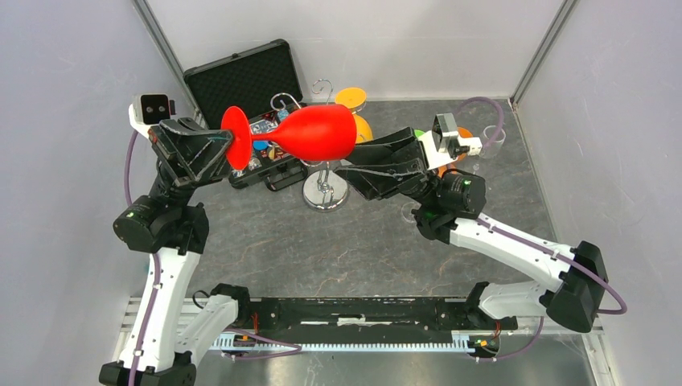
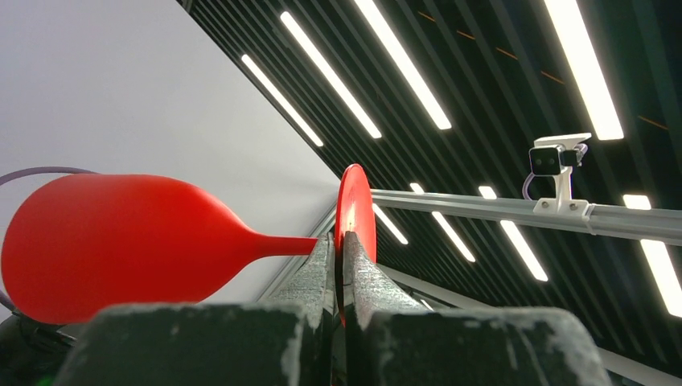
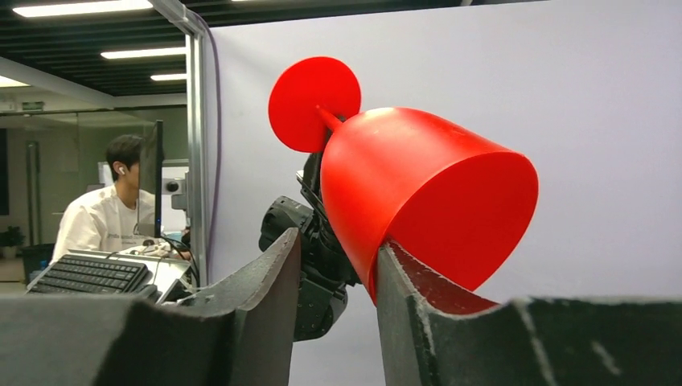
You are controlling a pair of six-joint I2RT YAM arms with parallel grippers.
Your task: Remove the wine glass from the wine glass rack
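Note:
The red wine glass [image 1: 318, 133] hangs lying on its side in the air, above and just in front of the silver wine glass rack [image 1: 325, 193], clear of its hook arms. My left gripper [image 1: 229, 150] is shut on the edge of the glass's round foot [image 2: 355, 201], the bowl [image 2: 121, 241] pointing away to the right arm. My right gripper [image 1: 354, 153] is at the bowl's rim. In the right wrist view the rim [image 3: 378, 265] sits between its jaws: one finger [image 3: 402, 297] lies inside the bowl against the wall, the other finger [image 3: 273, 281] stands apart outside.
An open black case [image 1: 241, 80] with coloured chips lies at the back left behind the rack. A yellow glass hangs on the rack and an orange one [image 1: 464, 133] stands at the back, with a clear glass [image 1: 492, 138] by the right wall. Grey walls close three sides.

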